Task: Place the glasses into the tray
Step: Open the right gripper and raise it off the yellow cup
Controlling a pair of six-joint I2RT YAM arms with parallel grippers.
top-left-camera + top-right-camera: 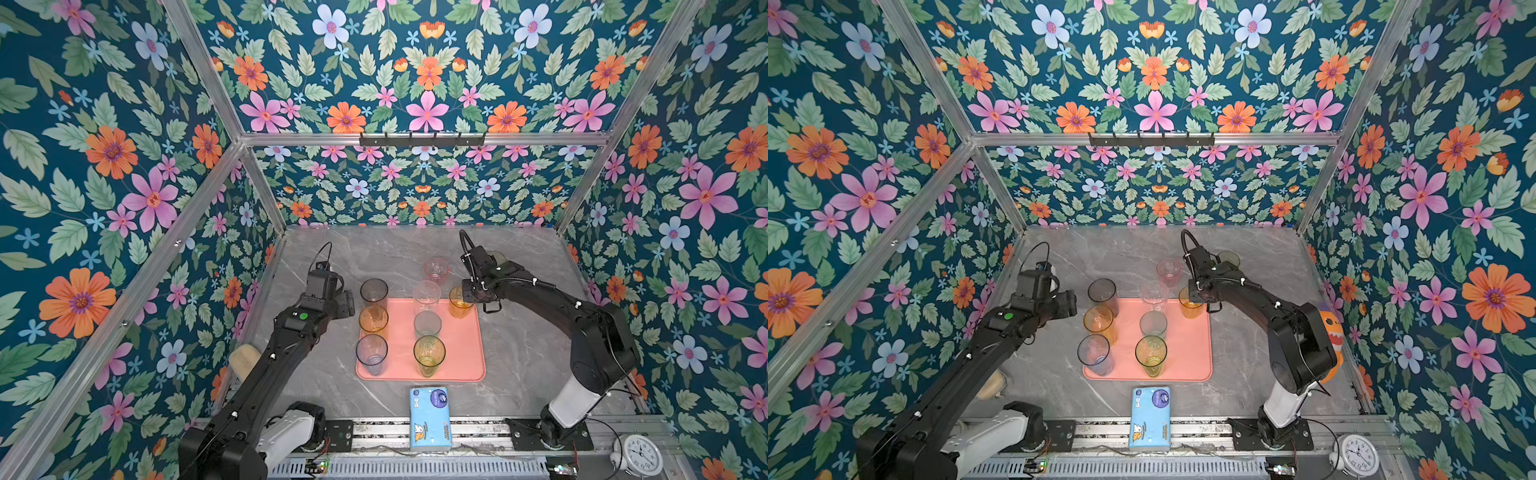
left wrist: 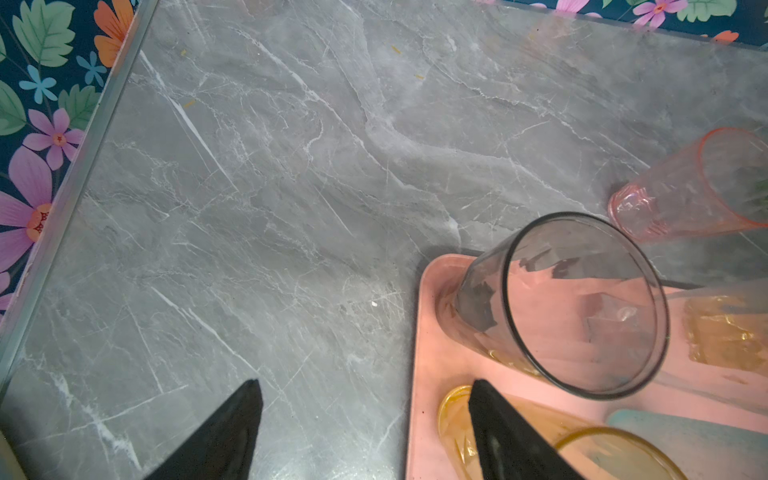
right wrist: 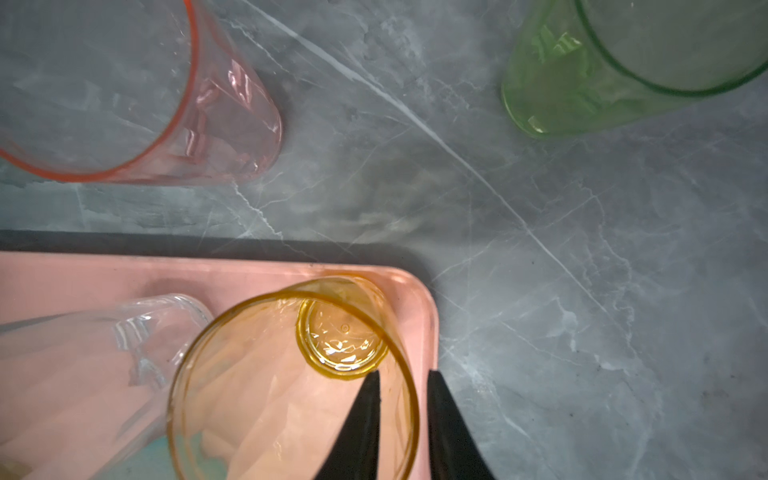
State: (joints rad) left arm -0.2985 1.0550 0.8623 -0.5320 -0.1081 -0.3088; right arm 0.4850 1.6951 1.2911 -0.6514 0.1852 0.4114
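The salmon-pink tray (image 1: 461, 357) lies mid-table. Standing on it are a smoky grey glass (image 1: 374, 291), an amber glass (image 1: 373, 319), a blue-grey one (image 1: 371, 351), a clear one (image 1: 426, 293), a teal one (image 1: 427, 323), a yellow one (image 1: 429, 351) and an orange-yellow glass (image 3: 291, 386) at the far right corner. My right gripper (image 3: 404, 372) straddles that glass's rim, one finger inside and one outside, slightly open with gaps on both sides. A pink glass (image 3: 124, 104) and a green glass (image 3: 602, 75) stand on the table beyond the tray. My left gripper (image 2: 365, 382) hangs open at the tray's left edge, holding nothing.
A blue tissue pack (image 1: 430, 417) lies at the front edge below the tray. A white clock (image 1: 640, 455) sits at the front right corner. A beige object (image 1: 245, 361) rests by the left wall, and an orange toy (image 1: 1331, 328) sits behind my right arm.
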